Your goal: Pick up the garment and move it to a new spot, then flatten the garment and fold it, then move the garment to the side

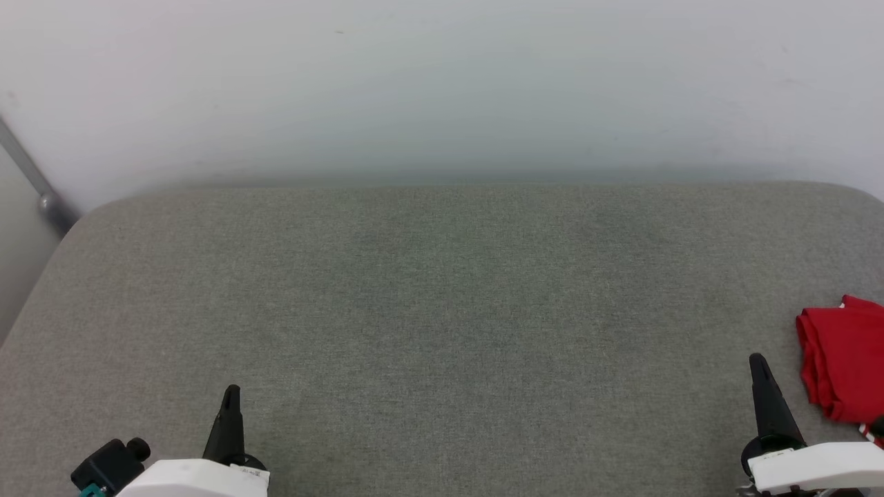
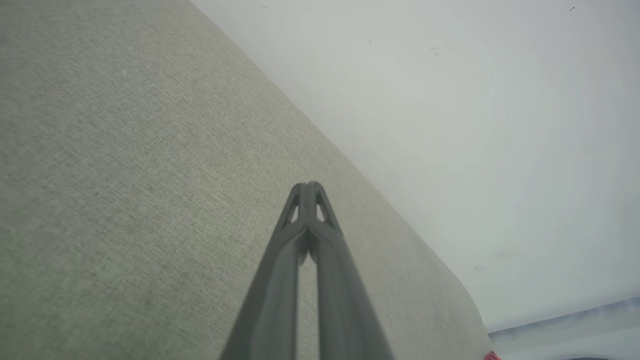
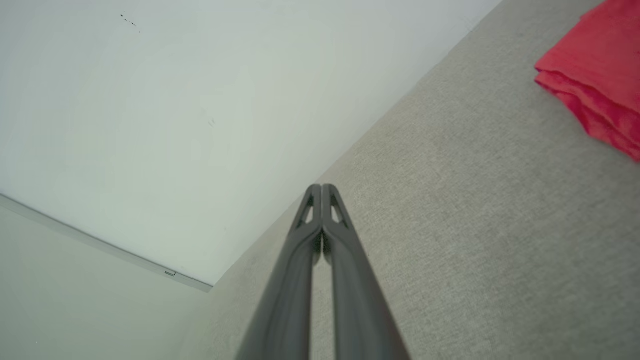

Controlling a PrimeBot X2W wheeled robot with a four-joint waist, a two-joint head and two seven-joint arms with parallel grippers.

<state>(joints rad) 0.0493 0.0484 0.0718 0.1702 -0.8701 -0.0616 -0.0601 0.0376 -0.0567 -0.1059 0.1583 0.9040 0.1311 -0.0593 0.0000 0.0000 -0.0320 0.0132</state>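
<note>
Held up above the near corners of the grey fabric surface [image 1: 442,310], both arms look idle. The left fingers [image 2: 308,186] are clenched tip to tip on nothing, over bare fabric and well apart from the garment. The right fingers [image 3: 321,187] are likewise clenched and empty, pointing toward the wall [image 1: 442,83]. The garment [image 1: 844,366] lies near them on their right, not touching.

The garment sits at the far right edge of the surface in the head view, partly cut off by the frame. It reads as a compact red stack with layered edges along its left side and a hint of white-striped trim. No lettering shows.

Step in hand, as judged: the last one, moving to the side, appears done, since the garment looks folded and lies off the middle. How neat the fold is cannot be told.

Next move: probably none on the garment. Should a tidier fold be wanted, the right fingers would have to part, turn toward the stack and pinch all layers together so it does not spill open.
</note>
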